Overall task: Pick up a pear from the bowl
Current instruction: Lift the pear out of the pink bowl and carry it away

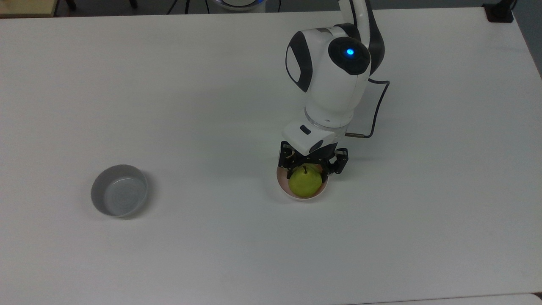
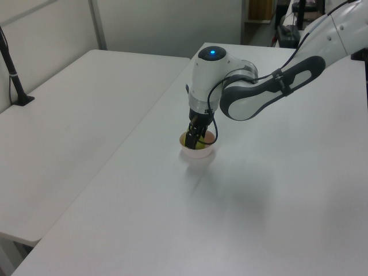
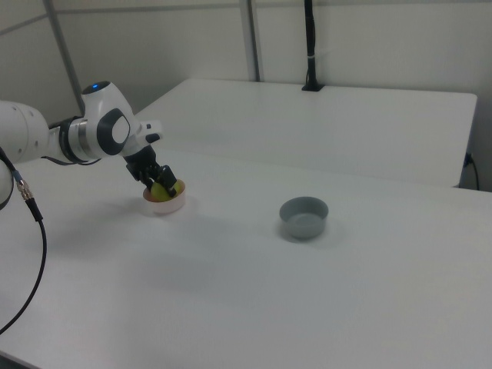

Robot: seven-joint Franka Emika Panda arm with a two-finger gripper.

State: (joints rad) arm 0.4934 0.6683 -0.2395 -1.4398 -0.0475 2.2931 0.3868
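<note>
The yellow-green pear (image 1: 305,183) with its dark stem sits in the pale pink bowl (image 1: 281,188) near the table's middle in the top view. My gripper (image 1: 311,170) is down at the bowl, its black linkage straddling the pear's far side and hiding that part of the rim. In the left view the gripper (image 2: 196,138) reaches into the bowl (image 2: 199,153) and covers most of the fruit. In the right view the pear (image 3: 161,189) peeks out beside the gripper (image 3: 157,178), above the bowl (image 3: 166,205).
A grey bowl (image 1: 119,190) stands empty toward the top view's left, well apart from the pink one; in the right view this grey bowl (image 3: 304,217) is to the right. A black cable (image 1: 378,111) loops off the wrist. A black post (image 3: 310,46) stands on the far table.
</note>
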